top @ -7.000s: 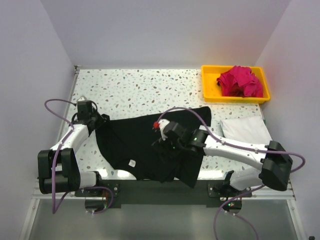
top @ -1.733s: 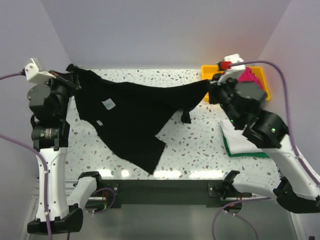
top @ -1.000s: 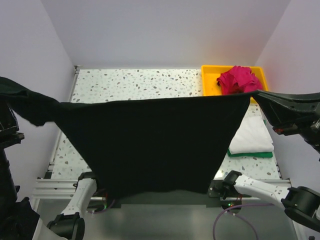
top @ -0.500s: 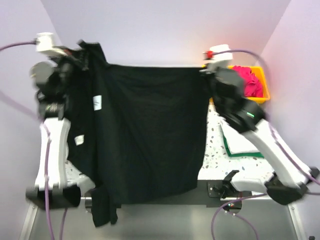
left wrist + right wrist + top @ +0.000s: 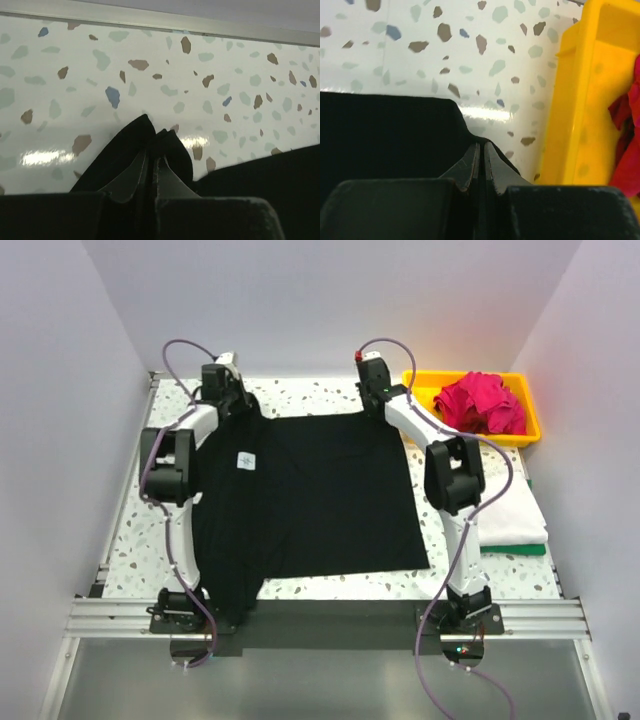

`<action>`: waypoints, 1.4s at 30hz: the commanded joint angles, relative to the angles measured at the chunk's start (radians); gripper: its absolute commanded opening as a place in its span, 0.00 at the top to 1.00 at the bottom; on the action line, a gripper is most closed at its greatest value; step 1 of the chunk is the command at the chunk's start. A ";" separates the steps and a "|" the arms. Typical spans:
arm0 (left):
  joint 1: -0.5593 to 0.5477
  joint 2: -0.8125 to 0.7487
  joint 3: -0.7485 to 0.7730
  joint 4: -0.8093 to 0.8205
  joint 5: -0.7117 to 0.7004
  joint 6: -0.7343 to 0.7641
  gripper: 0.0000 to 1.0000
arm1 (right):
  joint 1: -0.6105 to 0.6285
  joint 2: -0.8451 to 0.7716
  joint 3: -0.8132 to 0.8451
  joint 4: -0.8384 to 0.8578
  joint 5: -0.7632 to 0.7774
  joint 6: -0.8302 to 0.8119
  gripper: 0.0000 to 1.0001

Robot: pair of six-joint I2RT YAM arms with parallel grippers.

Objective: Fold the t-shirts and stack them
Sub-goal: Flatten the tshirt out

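Pinching cloth on both sides: L gripper (image 5: 152,159) has its jaws closed on a bunched fold of the black shirt (image 5: 320,495) at the far-left corner. R gripper (image 5: 481,149) is closed the same way, tips nearly together w/ a thin edge of that shirt nipped between them at the far-right corner. From those two grips the shirt's far edge runs fairly straight across the back of the table (image 5: 300,392). The rest lies spread flat toward the near side, w/ the white label (image 5: 245,461) facing up near the L corner. The near-left part spills over the table's front edge by the L arm's base, so the spread isn't fully square. Just beside R gripper sits the tray (image 5: 575,100) holding the magenta shirt (image 5: 480,405). Further right and nearer, apart from the black one, the white shirt (image 5: 510,510) lies folded on the green shirt (image 5: 500,549). Looks like the lay-out step is about done and the fold itself hasn't begun. Next prob. calls for letting go of both corners w/o dragging the edge, pulling the overhang back onto the table, then regripping one side for the first fold.
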 commanded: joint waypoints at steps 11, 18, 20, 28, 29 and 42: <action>-0.008 0.247 0.360 0.044 -0.134 0.054 0.64 | -0.058 0.191 0.291 0.135 0.098 -0.028 0.87; -0.013 0.176 0.458 -0.088 -0.187 0.072 0.00 | -0.060 0.155 0.308 0.107 0.102 -0.036 0.01; -0.013 0.102 0.389 -0.095 -0.256 0.068 0.00 | -0.058 0.098 0.260 0.123 0.052 -0.016 0.01; -0.012 -0.282 -0.003 -0.175 -0.343 -0.024 0.00 | -0.054 -0.184 -0.072 0.126 -0.259 0.188 0.01; -0.012 -0.305 -0.046 -0.154 -0.295 -0.035 0.00 | -0.052 -0.221 -0.109 0.142 -0.320 0.211 0.01; -0.013 -0.157 -0.098 -0.143 -0.151 -0.067 0.00 | -0.048 -0.029 -0.022 0.040 -0.405 0.250 0.01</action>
